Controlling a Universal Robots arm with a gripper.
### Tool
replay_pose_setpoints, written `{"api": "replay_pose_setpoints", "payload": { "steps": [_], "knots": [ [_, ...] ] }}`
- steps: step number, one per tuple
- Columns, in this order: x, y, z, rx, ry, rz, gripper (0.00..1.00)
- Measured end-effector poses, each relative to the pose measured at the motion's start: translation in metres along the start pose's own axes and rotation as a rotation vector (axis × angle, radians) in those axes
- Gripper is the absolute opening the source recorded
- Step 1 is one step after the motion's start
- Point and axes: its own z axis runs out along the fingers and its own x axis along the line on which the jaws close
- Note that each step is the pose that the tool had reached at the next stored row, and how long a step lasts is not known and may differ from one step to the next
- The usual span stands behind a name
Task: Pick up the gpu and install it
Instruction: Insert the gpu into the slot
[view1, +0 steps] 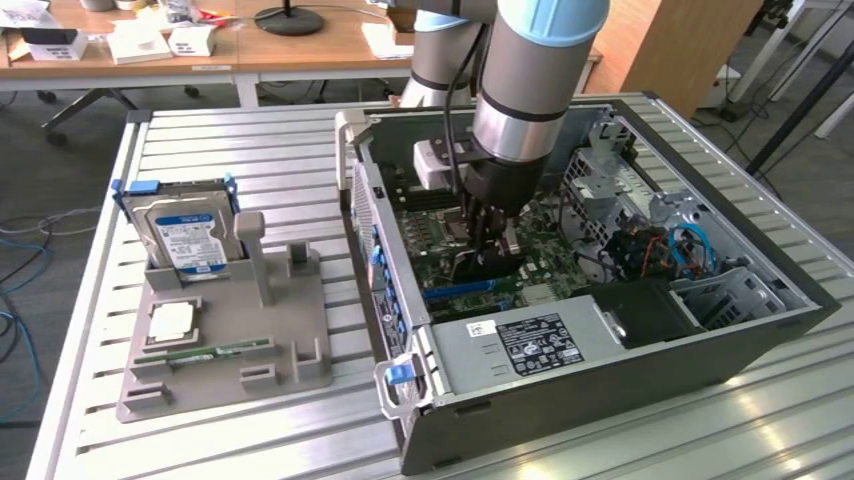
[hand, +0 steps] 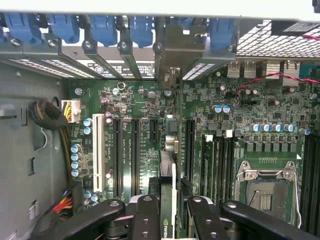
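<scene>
Gripping the gpu (hand: 168, 172) edge-on between its closed-down fingers, the gripper (hand: 170, 215) stood inside the open computer case (view1: 601, 400), the card held low over the motherboard (hand: 240, 100). Installation was judged in hand, not complete; seating called for the card's edge square over its slot. The arm (view1: 534, 90) hung near vertical.

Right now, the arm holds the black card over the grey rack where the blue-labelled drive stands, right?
No. The gripper holds the gpu inside the open computer case, above the motherboard; the wrist view shows it. The drive does stand in the rack.
</scene>
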Motion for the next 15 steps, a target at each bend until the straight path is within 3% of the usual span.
{"api": "replay_pose_setpoints", "payload": {
  "steps": [15],
  "knots": [
    [0.0,-0.0003,0.0001,-0.0047,0.0001,0.0,0.26]
  ]
}}
